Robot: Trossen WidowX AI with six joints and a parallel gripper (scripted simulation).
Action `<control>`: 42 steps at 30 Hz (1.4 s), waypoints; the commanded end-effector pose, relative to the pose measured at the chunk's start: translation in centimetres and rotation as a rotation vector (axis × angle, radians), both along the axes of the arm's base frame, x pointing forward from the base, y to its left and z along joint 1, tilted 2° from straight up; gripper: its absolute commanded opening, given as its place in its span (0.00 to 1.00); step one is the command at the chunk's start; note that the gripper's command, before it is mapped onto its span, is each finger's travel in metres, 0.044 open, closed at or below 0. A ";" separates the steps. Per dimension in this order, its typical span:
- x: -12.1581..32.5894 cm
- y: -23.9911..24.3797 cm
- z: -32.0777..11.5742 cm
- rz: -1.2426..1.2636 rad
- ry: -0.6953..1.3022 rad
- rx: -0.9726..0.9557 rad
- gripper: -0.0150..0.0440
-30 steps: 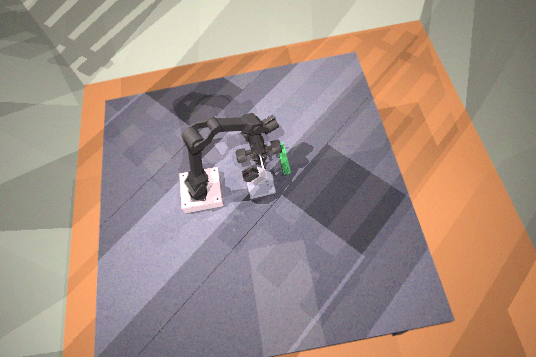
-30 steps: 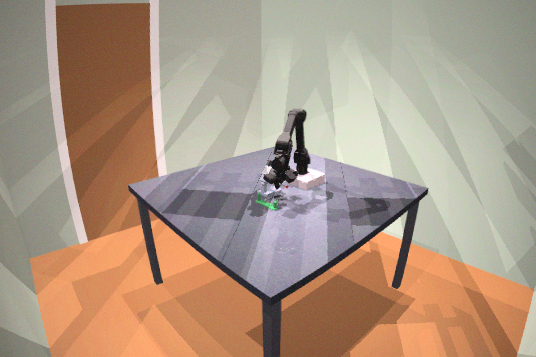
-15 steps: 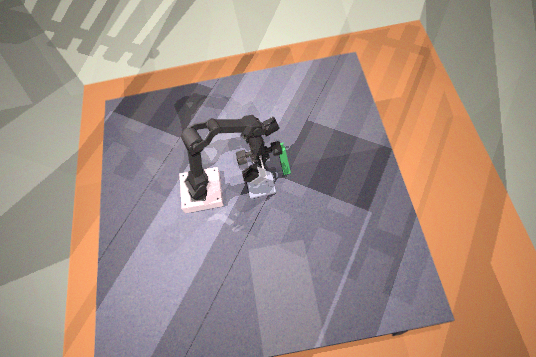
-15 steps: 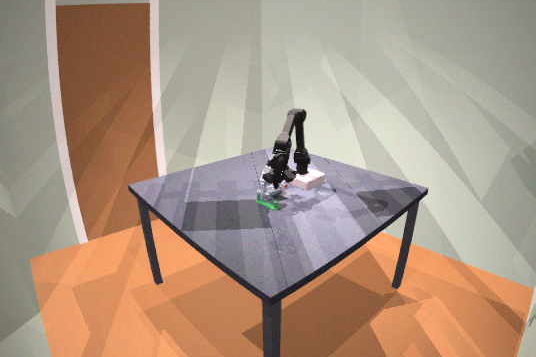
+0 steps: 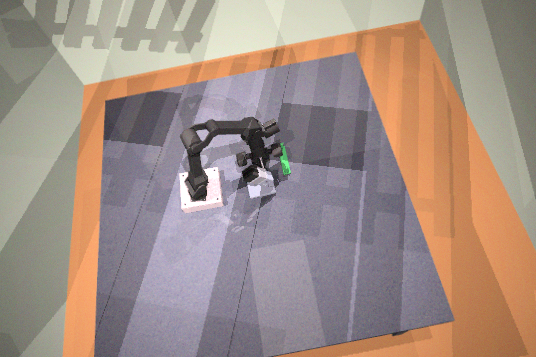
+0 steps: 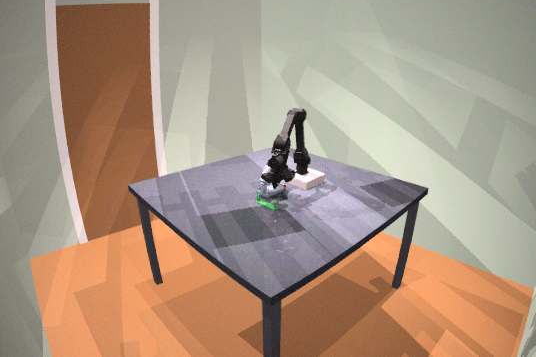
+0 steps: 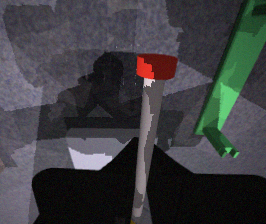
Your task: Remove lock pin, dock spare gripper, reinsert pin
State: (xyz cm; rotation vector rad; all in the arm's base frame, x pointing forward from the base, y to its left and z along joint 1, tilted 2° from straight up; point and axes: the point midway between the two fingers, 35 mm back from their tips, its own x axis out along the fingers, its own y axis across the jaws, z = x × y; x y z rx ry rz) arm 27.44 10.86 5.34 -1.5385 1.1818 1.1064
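Observation:
In the wrist view my gripper [image 7: 139, 142] is shut on the lock pin. The pin [image 7: 149, 115] has a pale grey shaft and a red head [image 7: 157, 67]; the head sticks out beyond my fingers, and the near end is partly cut off by the bottom edge. No red spot shows beside the mount in the exterior view. The whitish mount [image 5: 261, 190] is below my gripper, and part of a pale block [image 7: 91, 157] shows beyond the fingers. A dark part [image 5: 251, 174] is at the mount; I cannot tell whether it is the spare gripper. The socket is hidden.
A green bracket [image 5: 285, 160] [image 6: 266, 204] [image 7: 229, 80] with upturned ends lies close beside the mount. My arm [image 5: 230, 127] [image 6: 288, 130] reaches over from its white base [image 5: 215, 190] [image 6: 311, 181]. Shadows cross the dark table [image 5: 200, 280] [image 6: 320, 225].

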 end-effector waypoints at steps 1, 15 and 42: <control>0.0 -0.4 -0.1 0.002 0.000 -0.006 0.25; 0.1 -1.1 -0.1 0.002 -0.005 -0.005 0.25; 0.3 -1.9 -0.1 -0.001 -0.012 0.002 0.52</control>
